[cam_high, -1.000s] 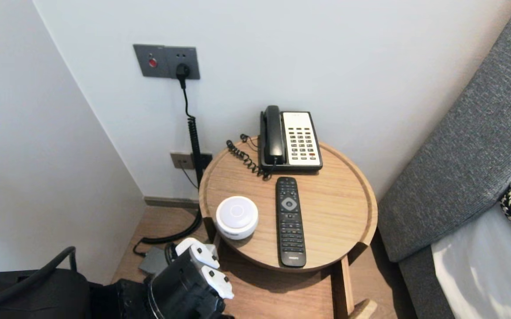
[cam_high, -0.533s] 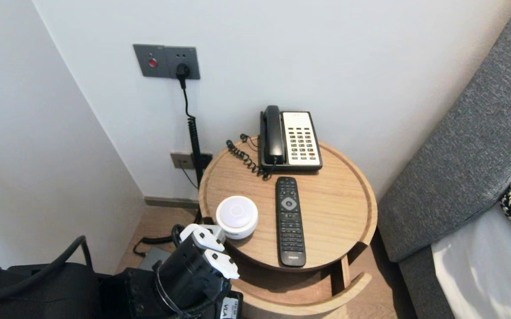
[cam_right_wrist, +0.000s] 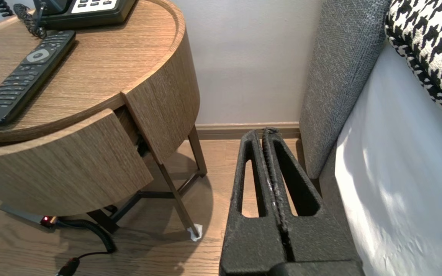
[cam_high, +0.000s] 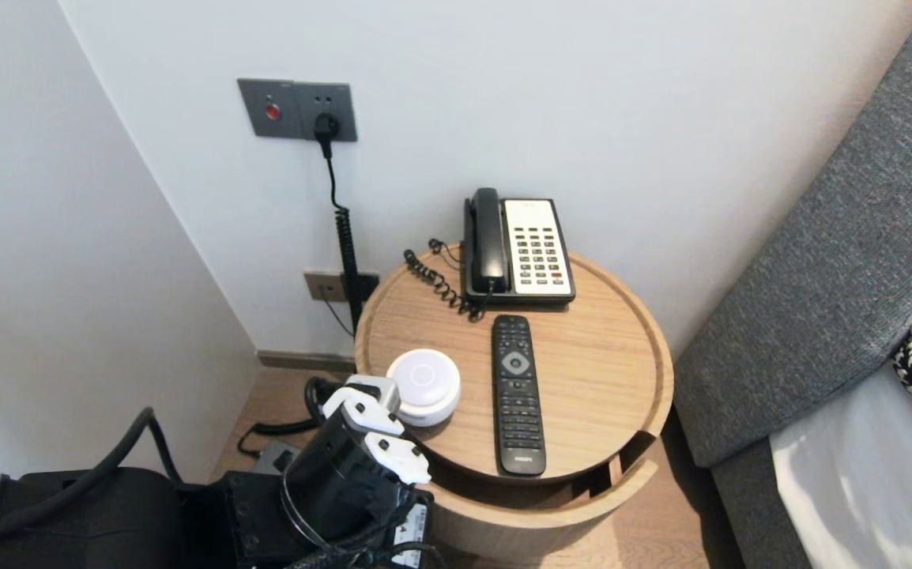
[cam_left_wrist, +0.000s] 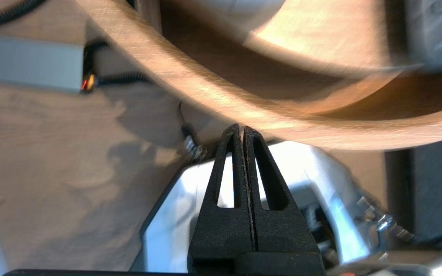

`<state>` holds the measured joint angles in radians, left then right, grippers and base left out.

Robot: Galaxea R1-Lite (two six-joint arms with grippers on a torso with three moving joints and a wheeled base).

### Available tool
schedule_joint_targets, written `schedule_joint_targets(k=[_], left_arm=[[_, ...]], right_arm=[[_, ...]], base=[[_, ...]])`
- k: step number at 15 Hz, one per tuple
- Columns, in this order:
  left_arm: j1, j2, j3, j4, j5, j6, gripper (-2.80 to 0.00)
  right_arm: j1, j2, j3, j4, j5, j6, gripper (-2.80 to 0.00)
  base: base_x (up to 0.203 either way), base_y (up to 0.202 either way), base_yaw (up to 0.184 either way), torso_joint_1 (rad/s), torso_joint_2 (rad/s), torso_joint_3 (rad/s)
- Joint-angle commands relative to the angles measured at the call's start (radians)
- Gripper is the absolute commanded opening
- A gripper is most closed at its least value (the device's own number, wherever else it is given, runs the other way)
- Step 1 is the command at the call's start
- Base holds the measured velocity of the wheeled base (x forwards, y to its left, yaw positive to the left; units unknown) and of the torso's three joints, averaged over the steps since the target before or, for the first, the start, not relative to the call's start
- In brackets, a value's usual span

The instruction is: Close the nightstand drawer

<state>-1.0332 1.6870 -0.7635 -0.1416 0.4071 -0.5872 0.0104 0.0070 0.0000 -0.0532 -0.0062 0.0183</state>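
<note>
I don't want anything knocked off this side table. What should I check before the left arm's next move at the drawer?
1. Drawer shut: its front stands out from the table, with a gap at one end. Not ok.
2. Left gripper shut and empty, tip by the drawer's curved front. Ok.
3. Tip touching that front. Cannot tell.
4. White puck clear of the left wrist: they overlap in the head view. Cannot tell.
5. Remote flat on the table, near end at the front edge. Ok.
6. Right gripper shut, low beside the bed, away from the table. Ok.
</note>
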Motion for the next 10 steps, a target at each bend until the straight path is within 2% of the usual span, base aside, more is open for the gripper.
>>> schedule_joint_targets(k=[1, 3, 10], left_arm=[[-0.001, 0.000, 0.000, -0.033, 0.013, -0.003, -2.80], [-0.001, 0.005, 0.004, -0.064, 0.024, -0.005, -2.80], [-0.007, -0.062, 0.006, -0.041, 0.026, -0.002, -2.80]], right_arm=[[0.000, 0.001, 0.026, 0.000, 0.000, 0.000, -2.80], [0.000, 0.001, 0.026, 0.000, 0.000, 0.000, -2.80], [0.000, 0.001, 0.026, 0.000, 0.000, 0.000, -2.80]], base=[[0.000, 0.000, 0.000, 0.000, 0.00, 0.000], [0.000, 0.000, 0.000, 0.000, 0.00, 0.000], [0.000, 0.000, 0.000, 0.000, 0.00, 0.000]])
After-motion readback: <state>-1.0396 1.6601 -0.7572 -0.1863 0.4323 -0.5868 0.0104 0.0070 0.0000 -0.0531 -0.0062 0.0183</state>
